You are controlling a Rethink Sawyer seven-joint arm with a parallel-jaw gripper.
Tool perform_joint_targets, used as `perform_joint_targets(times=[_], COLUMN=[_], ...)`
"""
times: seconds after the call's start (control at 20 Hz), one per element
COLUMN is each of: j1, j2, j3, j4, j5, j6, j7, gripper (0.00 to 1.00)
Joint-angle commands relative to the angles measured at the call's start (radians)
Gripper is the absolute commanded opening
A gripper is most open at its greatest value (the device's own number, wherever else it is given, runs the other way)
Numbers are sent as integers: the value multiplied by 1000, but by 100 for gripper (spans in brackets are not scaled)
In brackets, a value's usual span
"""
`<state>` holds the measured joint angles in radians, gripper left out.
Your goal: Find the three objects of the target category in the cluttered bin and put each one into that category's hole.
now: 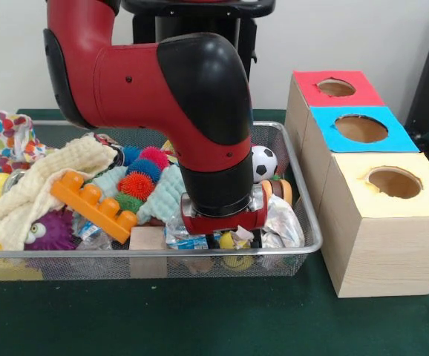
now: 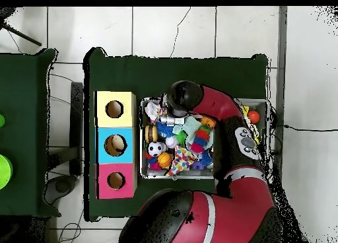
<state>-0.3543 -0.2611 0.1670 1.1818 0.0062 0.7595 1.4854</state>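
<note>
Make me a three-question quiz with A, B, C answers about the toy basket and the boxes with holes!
1. Where is the soccer ball?
A. in the wire basket
B. on the yellow box
C. on the floor

2. What colour is the top of the middle box?
A. red
B. blue
C. yellow

3. What is the robot arm doing?
A. reaching down into the basket
B. lifted high above the table
C. poking into a box hole

Answers:
1 A, it sits inside the mesh by the arm.
2 B, blue lies between red and yellow.
3 A, its end sits low among the toys.
</note>
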Motion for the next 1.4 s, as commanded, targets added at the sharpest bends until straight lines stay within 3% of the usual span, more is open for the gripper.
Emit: perform_joint_targets(times=[0.05,0.15,0.45,0.7,0.95,1.4], j1=[12,32,83,113,133,133], j2=[-5,-29,-62,-72,-67,-78], j3=[44,40,-7,-40,-59,-61], j4=[-17,-2,-2,-80,-97,-59], j5=[69,91,71,102,132,130], j6=[58,67,64,186,212,183], j7=[189,233,248,288,310,219], gripper=[100,100,100,100,100,100])
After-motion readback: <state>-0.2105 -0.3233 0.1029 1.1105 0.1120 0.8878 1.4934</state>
